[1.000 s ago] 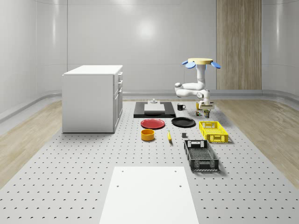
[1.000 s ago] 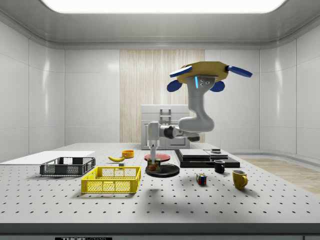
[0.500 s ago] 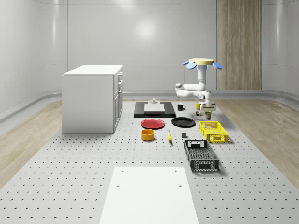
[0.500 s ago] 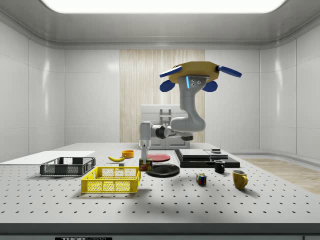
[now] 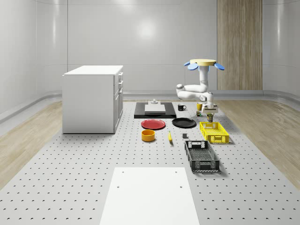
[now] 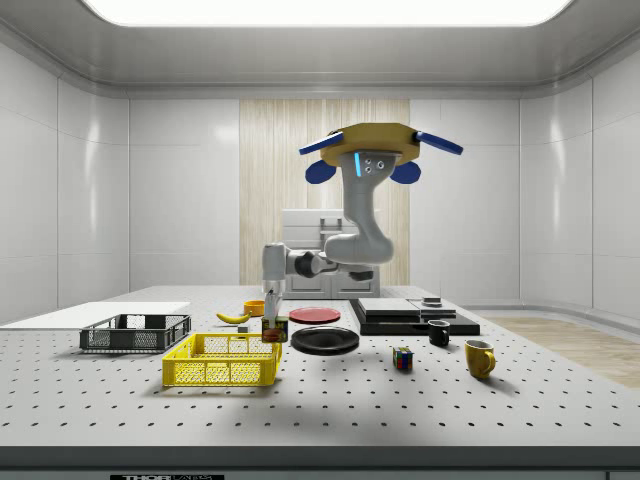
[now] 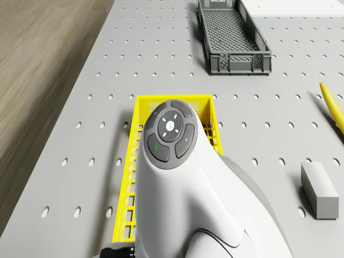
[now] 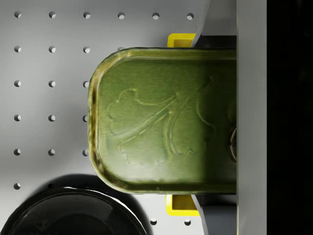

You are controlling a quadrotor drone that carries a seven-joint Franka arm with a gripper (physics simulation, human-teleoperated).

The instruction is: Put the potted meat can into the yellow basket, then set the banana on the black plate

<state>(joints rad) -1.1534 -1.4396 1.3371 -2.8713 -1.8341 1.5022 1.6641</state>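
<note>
The potted meat can (image 6: 274, 329) hangs in my gripper (image 6: 273, 320), which is shut on it, just above the yellow basket's (image 6: 222, 360) right end in the side view. In the whole-scene view the can (image 5: 210, 116) is over the far end of the basket (image 5: 214, 132). The drone (image 6: 370, 150) hovers behind and to the right of the black plate (image 6: 324, 340) in that view, arm reaching toward the basket. The wrist view looks onto the can's green top (image 8: 166, 120), with yellow basket rim (image 8: 180, 39) and the black plate (image 8: 73, 213) under it. The banana (image 5: 169, 136) lies on the table in front of the black plate (image 5: 183, 123).
A dark grey basket (image 5: 201, 155) sits in front of the yellow one. A red plate (image 5: 153, 124), orange bowl (image 5: 148, 135) and white cabinet (image 5: 93, 98) stand toward the whole-scene view's left. A cube (image 6: 402, 358), yellow mug (image 6: 479, 358) and black mug (image 6: 438, 333) sit at the side view's right.
Drone and arm have moved toward the side view's left, carrying the can from beside the black plate to above the yellow basket's end.
</note>
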